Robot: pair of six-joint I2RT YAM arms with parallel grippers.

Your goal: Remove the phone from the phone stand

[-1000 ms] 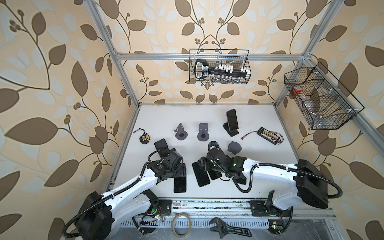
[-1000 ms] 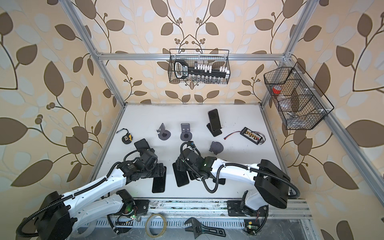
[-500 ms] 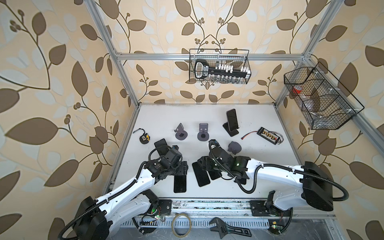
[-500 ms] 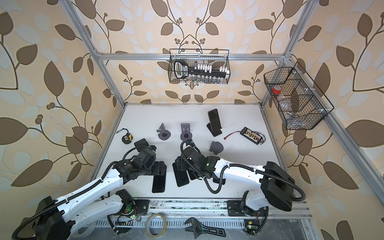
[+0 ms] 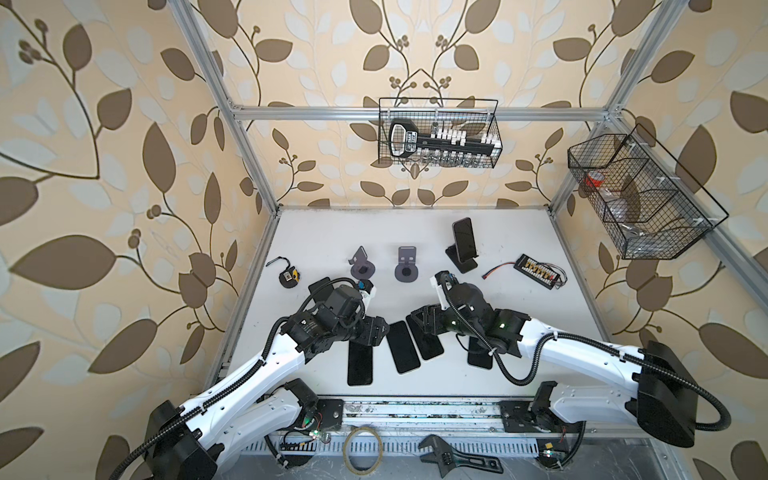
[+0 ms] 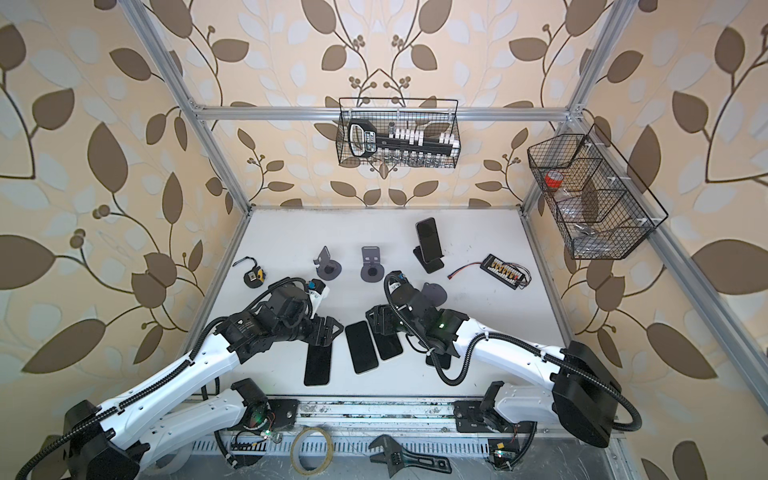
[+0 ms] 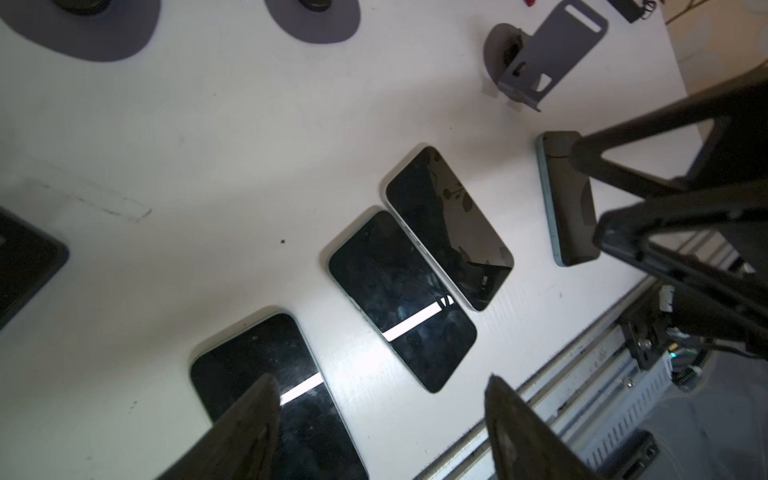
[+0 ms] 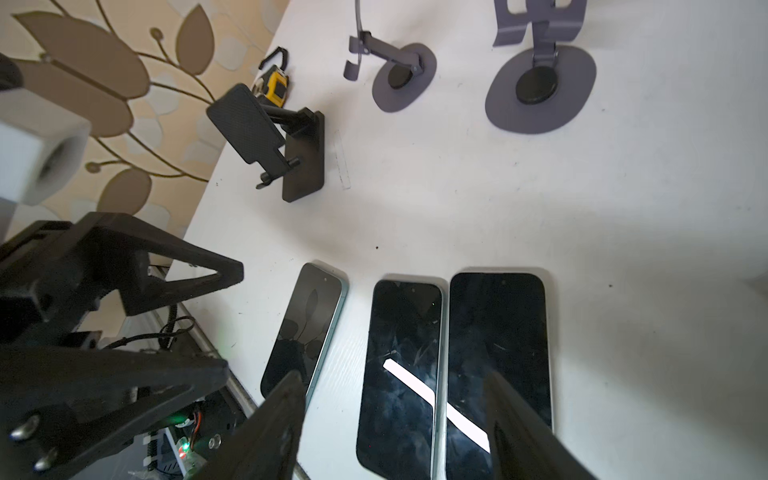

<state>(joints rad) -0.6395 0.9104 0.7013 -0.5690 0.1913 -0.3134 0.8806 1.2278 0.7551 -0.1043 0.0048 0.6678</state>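
A dark phone (image 5: pixel 464 240) leans upright on a black phone stand (image 5: pixel 462 262) at the back right of the white table, in both top views; neither wrist view shows it. My left gripper (image 5: pixel 379 330) hovers open near the front. Its fingers (image 7: pixel 249 428) frame bare table beside a flat phone (image 7: pixel 270 386). My right gripper (image 5: pixel 417 321) faces it from the right, also open and empty. Its fingers (image 8: pixel 276 424) hang over two flat phones (image 8: pixel 401 374) lying side by side. Both grippers are well in front of the standing phone.
Several phones (image 5: pixel 402 347) lie flat at the front. Empty grey stands (image 5: pixel 363 266) (image 5: pixel 406 266) (image 7: pixel 544 54) and an empty black stand (image 8: pixel 270 137) dot the middle. A tape measure (image 5: pixel 289 277) sits left, a charger board (image 5: pixel 536 270) right. Wire baskets (image 5: pixel 438 133) (image 5: pixel 640 195) hang on the walls.
My left gripper has edged to the right toward the flat phones. The right wrist has lifted and shifted a little toward the back. Neither has taken hold of anything.
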